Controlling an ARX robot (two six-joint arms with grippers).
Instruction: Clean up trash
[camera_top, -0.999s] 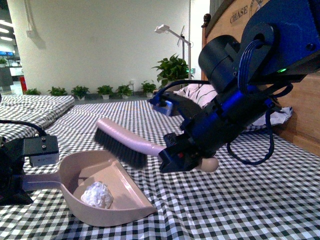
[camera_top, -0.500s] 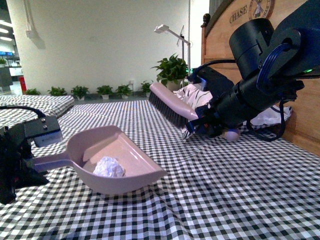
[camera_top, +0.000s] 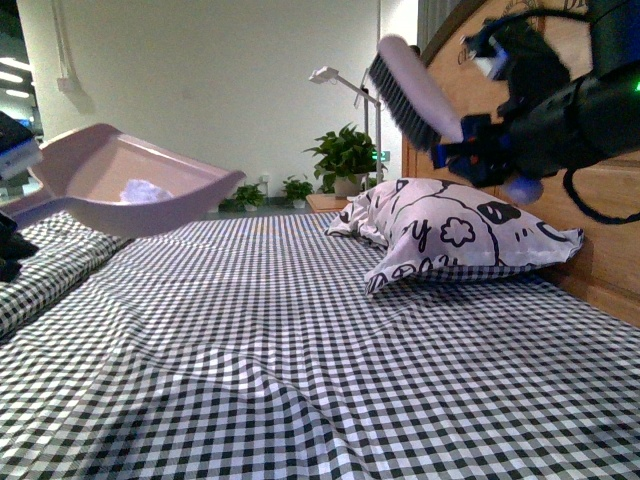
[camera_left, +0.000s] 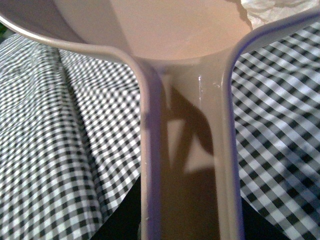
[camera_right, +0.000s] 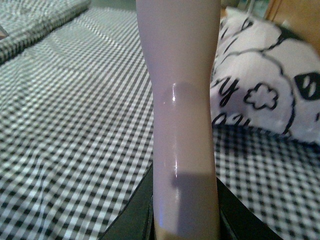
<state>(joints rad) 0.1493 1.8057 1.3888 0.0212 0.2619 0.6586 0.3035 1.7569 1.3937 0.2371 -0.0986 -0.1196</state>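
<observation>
A pale pink plastic dustpan (camera_top: 130, 185) hangs in the air at the left of the front view, well above the black-and-white checked bedsheet (camera_top: 300, 350), its open mouth tilted toward the middle of the bed. Inside it, near the back wall, lies the trash, a small crumpled white wad of tissue paper (camera_top: 146, 190); in the left wrist view an edge of the wad (camera_left: 270, 10) shows at the pan's rim. The left gripper (camera_top: 12, 200) sits at the frame's edge on the dustpan's handle (camera_left: 187, 160), which runs straight out from under the wrist camera, so it is clamped on the dustpan, though its fingers are barely seen. The right gripper (camera_top: 490, 150), dark with blue parts, is raised high at the right, closed around the pale pink handle (camera_right: 182, 125) of a hand brush (camera_top: 415, 95) whose dark bristles face down and left; the brush slants upward, above the white pillow printed with black doodles (camera_top: 470, 240). That pillow rests on the sheet against the wooden headboard (camera_top: 600, 230). Beyond the bed stand a white floor lamp (camera_top: 345, 75) and potted green plants (camera_top: 345, 155) along a pale wall
</observation>
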